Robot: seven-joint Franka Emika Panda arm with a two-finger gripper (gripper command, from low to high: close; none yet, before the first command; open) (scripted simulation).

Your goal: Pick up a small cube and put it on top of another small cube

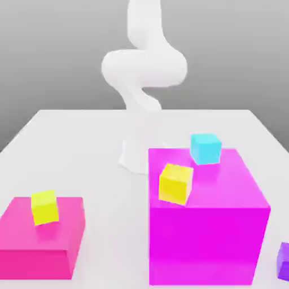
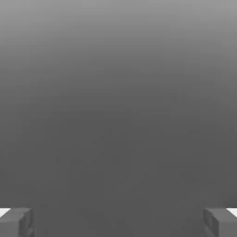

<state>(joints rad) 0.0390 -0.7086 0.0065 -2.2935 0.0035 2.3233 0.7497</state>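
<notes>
Exterior view: a white robot arm rises behind two blocks, with the purple small cube low at the exterior view's right, beside the tall magenta block and partly cut off by the frame edge. On that block we see a yellow cube near its front and a cyan cube farther back; another yellow cube sits on the low pink block. Hand view: the gripper stands wide, its fingers well apart with nothing between them. We judge the step in hand to be the approach to the purple cube: we should come over it from above, clear of the magenta block's side, turn the fingers square to two opposite faces, descend centred, and close only once both pads flank it evenly
</notes>
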